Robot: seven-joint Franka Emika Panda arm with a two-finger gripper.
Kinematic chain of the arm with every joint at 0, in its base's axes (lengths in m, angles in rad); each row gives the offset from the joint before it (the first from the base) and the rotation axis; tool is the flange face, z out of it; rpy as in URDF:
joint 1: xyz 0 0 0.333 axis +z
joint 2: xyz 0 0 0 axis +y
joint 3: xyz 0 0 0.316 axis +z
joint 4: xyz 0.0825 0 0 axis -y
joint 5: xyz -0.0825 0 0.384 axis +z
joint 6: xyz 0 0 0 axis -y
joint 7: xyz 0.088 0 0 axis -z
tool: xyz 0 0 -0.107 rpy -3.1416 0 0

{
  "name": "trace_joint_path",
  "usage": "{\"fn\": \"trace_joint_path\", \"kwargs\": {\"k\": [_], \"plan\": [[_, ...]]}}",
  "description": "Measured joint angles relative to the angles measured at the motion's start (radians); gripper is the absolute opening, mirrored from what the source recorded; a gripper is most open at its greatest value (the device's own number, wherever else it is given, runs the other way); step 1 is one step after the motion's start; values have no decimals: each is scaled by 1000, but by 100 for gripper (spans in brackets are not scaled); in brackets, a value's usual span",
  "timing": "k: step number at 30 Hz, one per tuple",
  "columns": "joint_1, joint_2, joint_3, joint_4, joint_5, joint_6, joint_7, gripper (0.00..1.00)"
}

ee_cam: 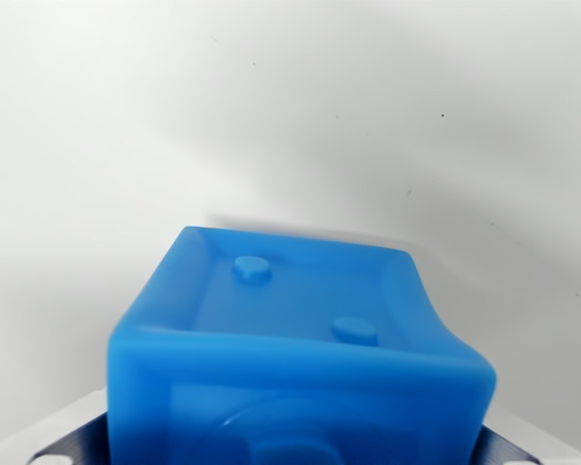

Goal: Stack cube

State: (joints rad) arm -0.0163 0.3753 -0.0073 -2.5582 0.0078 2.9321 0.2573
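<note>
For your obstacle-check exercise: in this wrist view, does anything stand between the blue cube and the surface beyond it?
Nothing visible does. The blue plastic cube with two raised studs fills the lower frame; the white surface beyond is bare.

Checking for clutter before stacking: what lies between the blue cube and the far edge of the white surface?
Nothing. In the wrist view, the white surface beyond the blue cube is bare apart from a few tiny dark specks. No second cube shows there.
</note>
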Motion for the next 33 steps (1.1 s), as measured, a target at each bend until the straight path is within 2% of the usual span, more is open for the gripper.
{"fn": "trace_joint_path", "kwargs": {"k": [16,33], "plan": [[0,-105,0,-23,0,-79,0,0],[0,-258,-1,-39,-1,-213,0,0]]}}
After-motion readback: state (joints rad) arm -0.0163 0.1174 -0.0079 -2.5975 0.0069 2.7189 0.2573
